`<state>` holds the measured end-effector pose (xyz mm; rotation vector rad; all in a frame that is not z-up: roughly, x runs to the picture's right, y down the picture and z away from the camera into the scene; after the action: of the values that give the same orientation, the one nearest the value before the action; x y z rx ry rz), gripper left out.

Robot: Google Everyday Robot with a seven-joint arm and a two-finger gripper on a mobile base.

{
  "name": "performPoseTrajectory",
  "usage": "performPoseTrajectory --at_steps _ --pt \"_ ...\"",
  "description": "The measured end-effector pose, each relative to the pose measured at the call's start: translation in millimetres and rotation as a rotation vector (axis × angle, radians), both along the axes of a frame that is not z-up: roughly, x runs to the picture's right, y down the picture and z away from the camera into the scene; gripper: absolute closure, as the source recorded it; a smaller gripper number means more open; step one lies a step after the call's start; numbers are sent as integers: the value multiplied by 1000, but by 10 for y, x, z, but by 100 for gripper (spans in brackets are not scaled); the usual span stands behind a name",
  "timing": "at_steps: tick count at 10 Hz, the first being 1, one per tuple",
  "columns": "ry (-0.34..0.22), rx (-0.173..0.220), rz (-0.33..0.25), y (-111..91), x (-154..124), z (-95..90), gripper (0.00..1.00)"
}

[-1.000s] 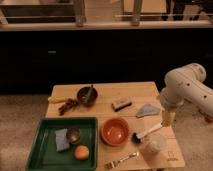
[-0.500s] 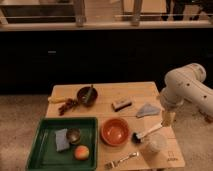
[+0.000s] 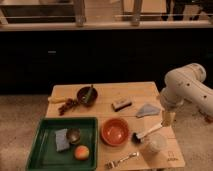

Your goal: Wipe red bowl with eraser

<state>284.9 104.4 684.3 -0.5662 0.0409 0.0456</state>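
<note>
While the eraser (image 3: 122, 104) lies untouched, the hand (image 3: 168, 121) hangs open — empty — near the brush (image 3: 149, 132).

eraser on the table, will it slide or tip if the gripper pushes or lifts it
The eraser is a low flat block lying on the wooden table, so it would likely slide rather than roll or tip. It looks small and rigid, probably light to lift. The gripper hangs open at the table's right edge, apart from it.
</note>
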Motion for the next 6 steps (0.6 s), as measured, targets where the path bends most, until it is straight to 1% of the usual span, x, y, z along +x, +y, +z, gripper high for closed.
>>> performPoseTrajectory --at_steps 3,4,6 --pt "-3 1 0 6 -10 11 20" --pt "-10 4 -13 -2 -52 56 20" --pt "-42 11 -52 -45 -345 202 20"
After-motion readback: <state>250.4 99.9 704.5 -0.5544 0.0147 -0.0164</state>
